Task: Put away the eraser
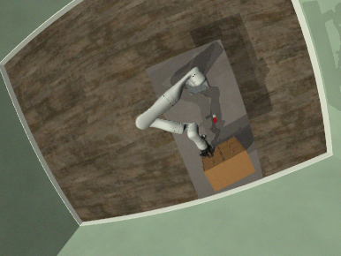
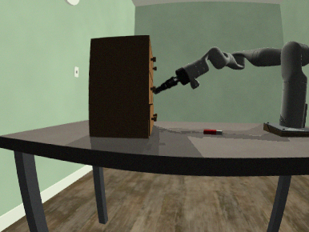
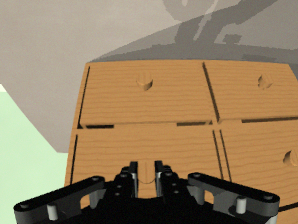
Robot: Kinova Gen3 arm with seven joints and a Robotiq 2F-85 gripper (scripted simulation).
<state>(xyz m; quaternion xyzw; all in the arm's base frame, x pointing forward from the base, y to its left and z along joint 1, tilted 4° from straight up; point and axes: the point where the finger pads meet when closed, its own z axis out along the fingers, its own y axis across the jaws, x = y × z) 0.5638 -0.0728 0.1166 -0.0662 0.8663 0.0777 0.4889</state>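
Observation:
The wooden chest (image 1: 231, 173) (image 2: 120, 88) stands upright on the table. Its drawers look pushed in, or nearly so, in all views. The eraser (image 1: 215, 119) (image 2: 210, 131), red with a whitish end, lies on the table in front of the chest. My gripper (image 1: 207, 154) (image 2: 155, 92) (image 3: 146, 171) is at the chest's front, at middle height. Its fingers stand close on both sides of a round drawer knob (image 3: 146, 176) and look shut on it. The eraser inside a drawer is hidden.
The drawer below has its own knob (image 3: 144, 81), and other knobs show to the right in the wrist view (image 3: 265, 81) (image 3: 291, 158). The arm's base (image 2: 286, 130) stands on the table (image 2: 240, 148) beyond the loose eraser. The chest is near a table end.

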